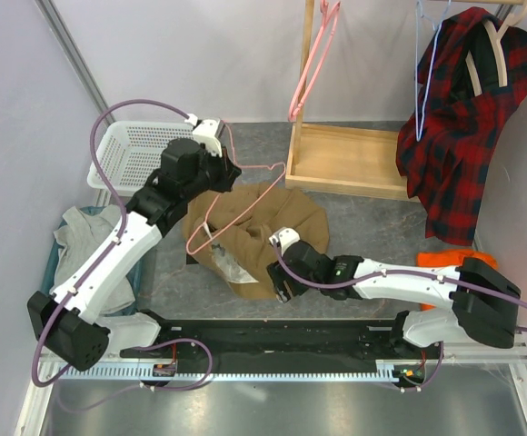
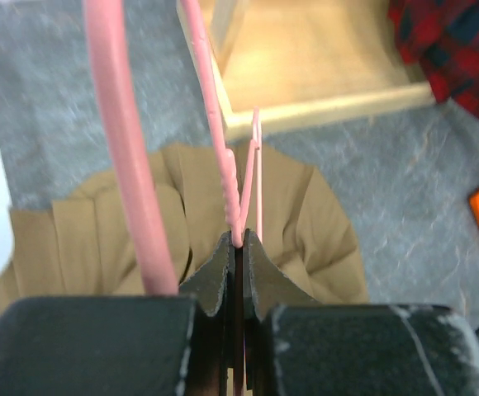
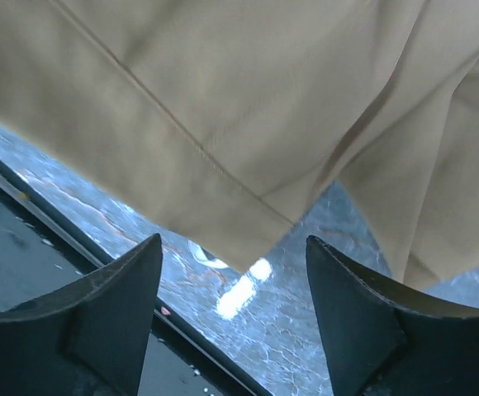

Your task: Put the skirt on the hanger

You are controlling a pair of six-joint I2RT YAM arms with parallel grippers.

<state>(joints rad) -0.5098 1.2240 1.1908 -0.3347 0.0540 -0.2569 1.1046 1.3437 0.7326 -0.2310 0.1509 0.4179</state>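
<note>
The tan-brown skirt (image 1: 268,222) lies crumpled on the grey table between the two arms. My left gripper (image 1: 230,173) is shut on the thin pink hanger (image 1: 191,238) and holds it over the skirt's far left part, hook pointing to the back. In the left wrist view the jaws (image 2: 239,241) pinch a thin pink wire of the hanger (image 2: 130,165) with the skirt (image 2: 314,214) below. My right gripper (image 1: 280,287) is open at the skirt's near edge. In the right wrist view a corner of the skirt (image 3: 223,107) points into the gap just ahead of the open fingers (image 3: 234,252).
A white basket (image 1: 125,156) stands at the back left, with a grey garment (image 1: 86,232) nearer. A wooden rack base (image 1: 345,162) stands behind. A second pink hanger (image 1: 311,73), a light-blue hanger (image 1: 424,77) and the red plaid shirt (image 1: 463,127) hang there. An orange object (image 1: 452,259) lies at right.
</note>
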